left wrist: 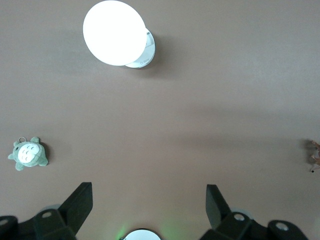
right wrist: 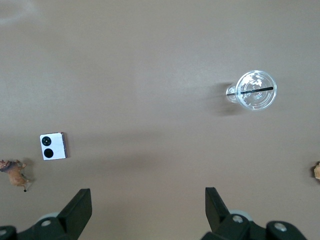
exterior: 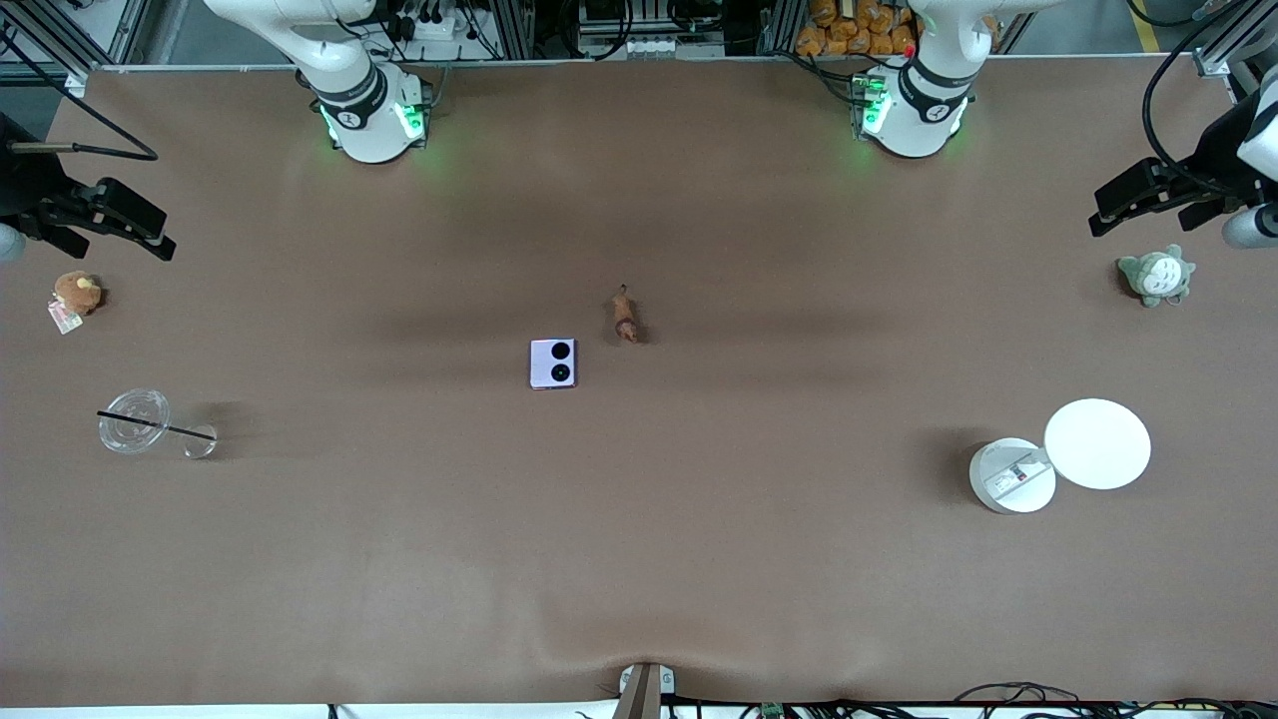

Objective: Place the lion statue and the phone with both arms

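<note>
The lion statue [exterior: 626,316], a tiny reddish-brown figurine, lies on the brown table near its middle. It also shows in the left wrist view [left wrist: 315,156] and the right wrist view [right wrist: 15,172]. The pale-lavender phone [exterior: 552,362] lies flat, lenses up, beside the lion and a little nearer the front camera; it also shows in the right wrist view [right wrist: 53,146]. My left gripper [exterior: 1138,222] is open and empty, up over the left arm's end of the table [left wrist: 149,200]. My right gripper [exterior: 120,248] is open and empty over the right arm's end [right wrist: 148,202].
A grey-green plush [exterior: 1156,276] and a white table lamp [exterior: 1011,475] with a round shade [exterior: 1096,443] sit at the left arm's end. An orange-brown plush [exterior: 76,293] and a clear cup with a black straw [exterior: 135,421] sit at the right arm's end.
</note>
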